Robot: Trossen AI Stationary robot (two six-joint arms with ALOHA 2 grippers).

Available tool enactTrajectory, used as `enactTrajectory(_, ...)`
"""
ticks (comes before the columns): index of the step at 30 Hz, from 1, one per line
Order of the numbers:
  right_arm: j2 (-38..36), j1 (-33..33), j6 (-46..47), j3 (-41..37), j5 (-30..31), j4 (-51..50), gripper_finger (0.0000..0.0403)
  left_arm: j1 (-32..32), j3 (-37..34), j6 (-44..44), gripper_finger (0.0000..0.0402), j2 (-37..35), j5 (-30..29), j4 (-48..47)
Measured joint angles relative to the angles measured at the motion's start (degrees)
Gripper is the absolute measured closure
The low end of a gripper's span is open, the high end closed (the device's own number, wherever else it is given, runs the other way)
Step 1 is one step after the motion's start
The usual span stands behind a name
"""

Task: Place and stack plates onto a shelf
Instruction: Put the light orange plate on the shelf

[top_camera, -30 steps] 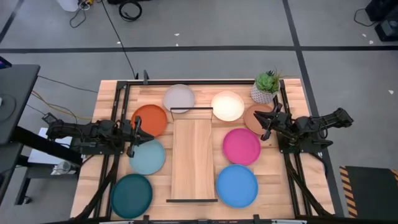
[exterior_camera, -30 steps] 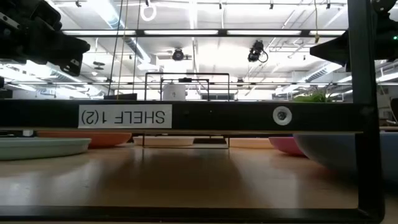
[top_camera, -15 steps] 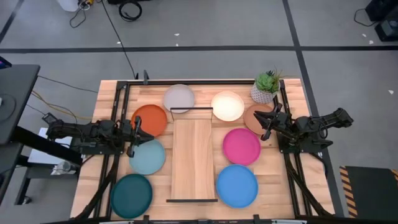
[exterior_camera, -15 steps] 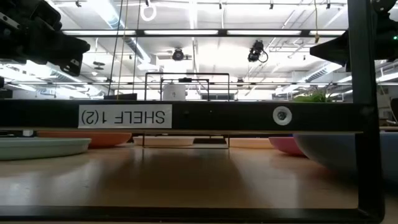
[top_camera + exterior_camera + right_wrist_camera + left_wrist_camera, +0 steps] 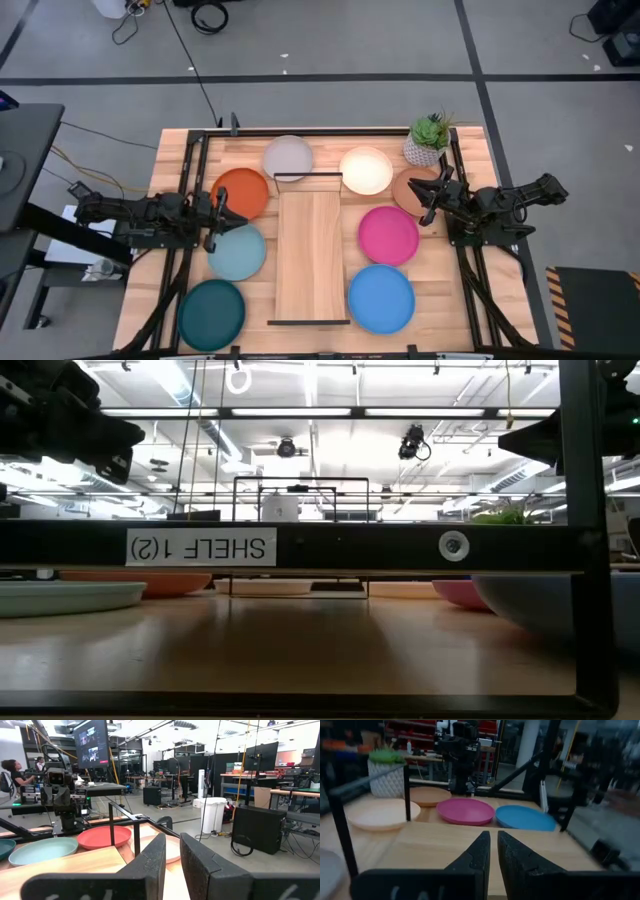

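Robotics lab or workshop hall. Grey concrete floor (image 5: 330,50) with dark tape lines, loose cables at top of high view. Exposed ceiling strip lights (image 5: 310,412). Workbenches (image 5: 295,795), hanging monitor (image 5: 91,742), red storage racks (image 5: 415,732), seated person (image 5: 14,772) at left edge.

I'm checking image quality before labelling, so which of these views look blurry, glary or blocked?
Left wrist view: the room behind is smeared; the magenta plate stays fairly clear. Low view: ceiling lights glare, and the shelf frame bar crosses the picture, hiding much. High view: evenly lit, soft shadows. Right wrist view: near fingers soft.
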Motion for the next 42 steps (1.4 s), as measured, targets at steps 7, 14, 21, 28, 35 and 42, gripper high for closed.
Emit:
enactTrajectory(7, 0.00, -0.02, 0.02, 0.00, 0.00, 1.27, 0.0341, 0.01, -0.02, -9.50, 0.0361, 0.00, 0.01, 5.99)
enactTrajectory(14, 0.01, -0.04, -2.44, 0.00, -0.19, 8.34, 0.0341, 0.01, -0.02, -9.17, 0.0361, 0.00, 0.02, 7.19)
enactTrajectory(21, 0.20, -1.78, 0.28, 2.39, 1.68, 12.05, 0.0341, 0.00, -0.02, 1.70, 0.0361, 0.02, -0.01, 11.28)
enactTrajectory(28, 7.50, -5.45, 7.58, 8.84, 2.53, -4.37, 0.0341, 0.00, -0.02, 11.50, 0.0361, 0.02, 0.02, 22.94)
enactTrajectory(35, 20.96, -9.80, 13.07, 8.84, -5.93, -6.79, 0.0341, 0.01, 0.00, 14.71, 0.0361, 0.02, -0.01, 28.34)
enactTrajectory(42, 36.79, -16.71, 15.69, 12.79, -14.89, -10.25, 0.0341, 0.03, 0.00, 17.64, 0.0361, 0.02, -2.41, 30.42)
